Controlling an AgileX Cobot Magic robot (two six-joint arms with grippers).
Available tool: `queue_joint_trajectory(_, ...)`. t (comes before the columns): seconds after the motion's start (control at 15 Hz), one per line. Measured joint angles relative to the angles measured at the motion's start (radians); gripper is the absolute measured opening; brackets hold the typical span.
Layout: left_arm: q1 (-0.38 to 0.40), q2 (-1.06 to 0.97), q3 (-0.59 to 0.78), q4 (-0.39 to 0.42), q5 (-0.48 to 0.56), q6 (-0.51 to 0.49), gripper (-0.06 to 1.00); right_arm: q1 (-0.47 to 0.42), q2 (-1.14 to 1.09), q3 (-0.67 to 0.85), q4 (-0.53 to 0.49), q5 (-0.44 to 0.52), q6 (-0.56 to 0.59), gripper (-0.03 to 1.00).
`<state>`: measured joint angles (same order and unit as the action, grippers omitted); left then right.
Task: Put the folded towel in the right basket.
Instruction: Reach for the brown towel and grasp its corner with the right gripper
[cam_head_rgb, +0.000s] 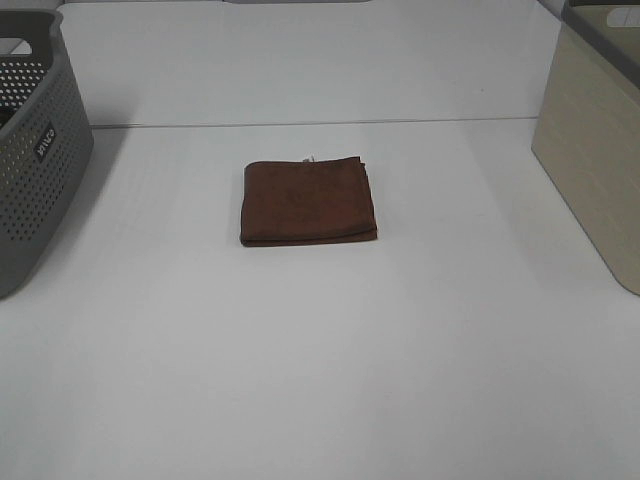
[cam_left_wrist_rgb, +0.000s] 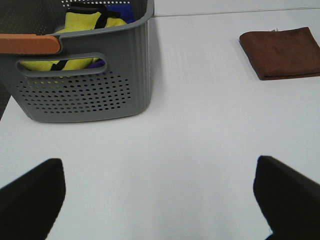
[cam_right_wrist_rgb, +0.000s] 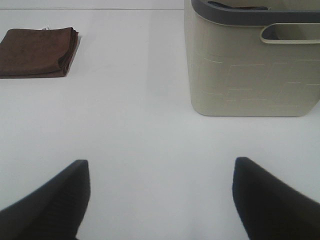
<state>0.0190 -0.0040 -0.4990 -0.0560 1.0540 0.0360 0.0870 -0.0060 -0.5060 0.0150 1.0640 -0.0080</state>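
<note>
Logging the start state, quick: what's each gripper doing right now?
Left gripper: open, holding nothing.
Right gripper: open, holding nothing.

Matt brown cloth towel (cam_head_rgb: 308, 201), perforated grey plastic basket (cam_head_rgb: 35, 170), smooth beige plastic basket (cam_head_rgb: 595, 160), white table (cam_head_rgb: 320, 360).

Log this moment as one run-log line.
phase: not started | brown folded towel: flat on white table, untouched | beige basket: right side | left gripper: open, empty | right gripper: open, empty

High front view, both wrists see towel (cam_head_rgb: 308, 200)
</note>
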Motion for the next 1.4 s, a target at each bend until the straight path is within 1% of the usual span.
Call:
queue_joint_trajectory(0.2,0.000,0.000,0.000,0.000,0.000,0.000,0.97,0.000,0.009,-0.004,-0.006,-0.002,0.000,0.75)
queue_joint_trajectory(0.4,0.000,0.000,0.000,0.000,0.000,0.000,0.97,0.000,0.230,-0.071,-0.009,-0.253,-0.001,0.75)
queue_joint_trajectory(0.53,0.000,0.000,0.000,0.000,0.000,0.000,0.97,0.000,0.407,-0.127,0.005,-0.379,-0.004,0.75)
queue_joint_trajectory(0.67,0.000,0.000,0.000,0.000,0.000,0.000,0.97,0.000,0.622,-0.210,0.023,-0.452,-0.005,0.75)
queue_joint_trajectory(0.73,0.000,0.000,0.000,0.000,0.000,0.000,0.97,0.000,0.721,-0.265,0.026,-0.471,-0.006,0.75)
queue_joint_trajectory(0.8,0.000,0.000,0.000,0.000,0.000,0.000,0.97,0.000,0.765,-0.290,0.027,-0.473,-0.007,0.75)
queue_joint_trajectory(0.87,0.000,0.000,0.000,0.000,0.000,0.000,0.97,0.000,0.862,-0.346,0.027,-0.476,-0.007,0.75)
queue_joint_trajectory(1.0,0.000,0.000,0.000,0.000,0.000,0.000,0.97,0.000,1.073,-0.484,0.032,-0.478,-0.011,0.75)
queue_joint_trajectory(1.07,0.000,0.000,0.000,0.000,0.000,0.000,0.97,0.000,1.162,-0.551,0.052,-0.477,-0.035,0.75)
queue_joint_trajectory(1.13,0.000,0.000,0.000,0.000,0.000,0.000,0.97,0.000,1.247,-0.619,0.084,-0.469,-0.073,0.75)
queue_joint_trajectory(1.33,0.000,0.000,0.000,0.000,0.000,0.000,0.97,0.013,1.506,-0.837,0.234,-0.418,-0.221,0.75)
queue_joint_trajectory(1.4,0.000,0.000,0.000,0.000,0.000,0.000,0.97,0.033,1.588,-0.905,0.248,-0.388,-0.254,0.75)
